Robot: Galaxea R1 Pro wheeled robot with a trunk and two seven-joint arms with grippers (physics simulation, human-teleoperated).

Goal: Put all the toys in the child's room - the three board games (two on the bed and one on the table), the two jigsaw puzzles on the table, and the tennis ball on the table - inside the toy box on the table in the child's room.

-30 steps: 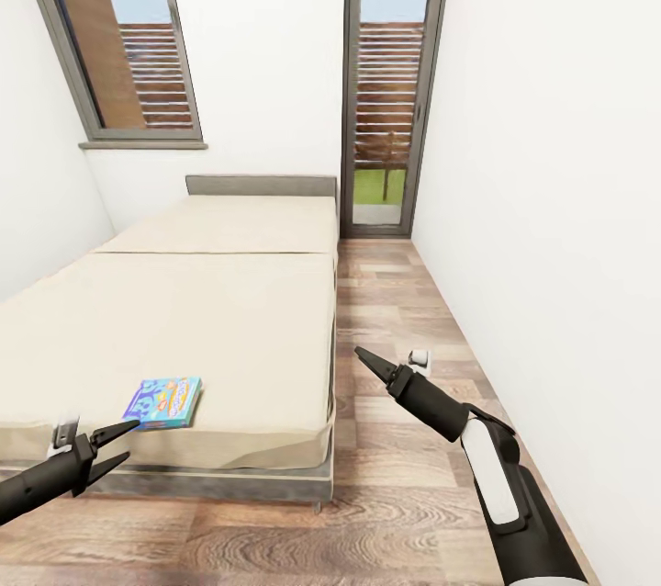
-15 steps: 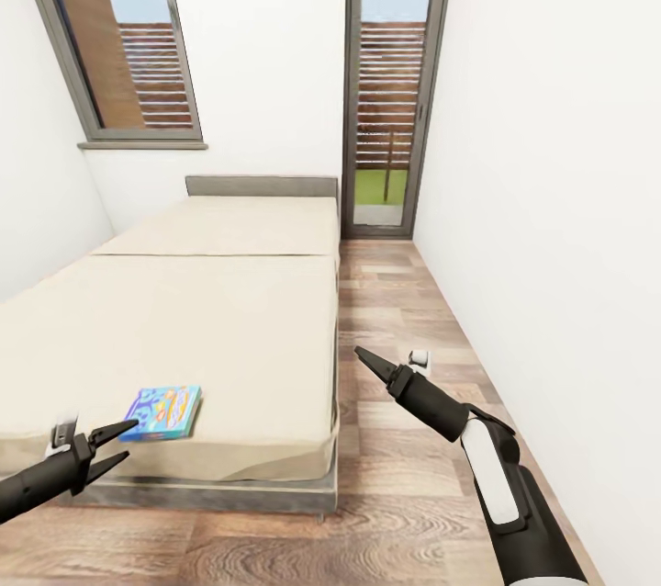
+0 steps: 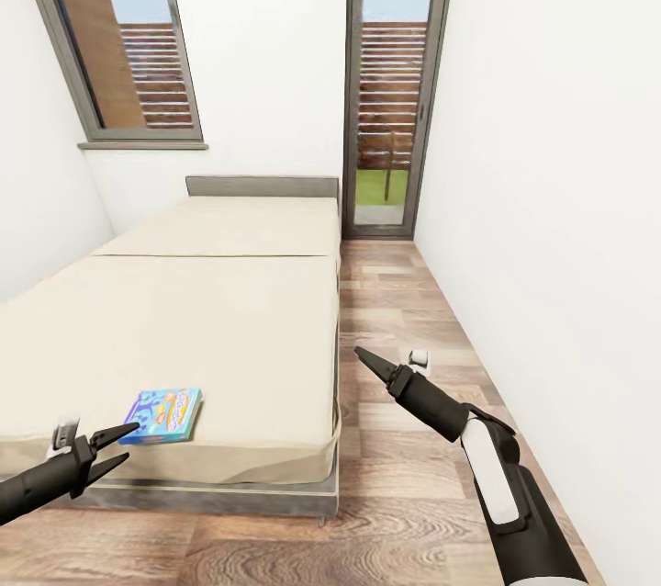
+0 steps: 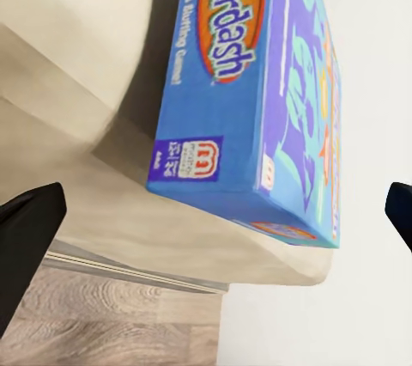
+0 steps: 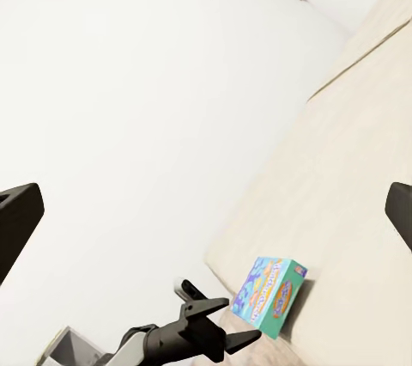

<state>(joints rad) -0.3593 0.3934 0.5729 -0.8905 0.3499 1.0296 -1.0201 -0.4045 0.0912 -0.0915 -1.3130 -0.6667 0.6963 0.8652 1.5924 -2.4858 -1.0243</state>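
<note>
Left wrist: board game (image 4: 257, 82) reads "Balderdash" (blue).

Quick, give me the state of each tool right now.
Left tool: open, holding nothing, aimed at the board game on the bed.
Right tool: open, empty, over the floor.

Black arms, pointed claws, white forearm panel
</note>
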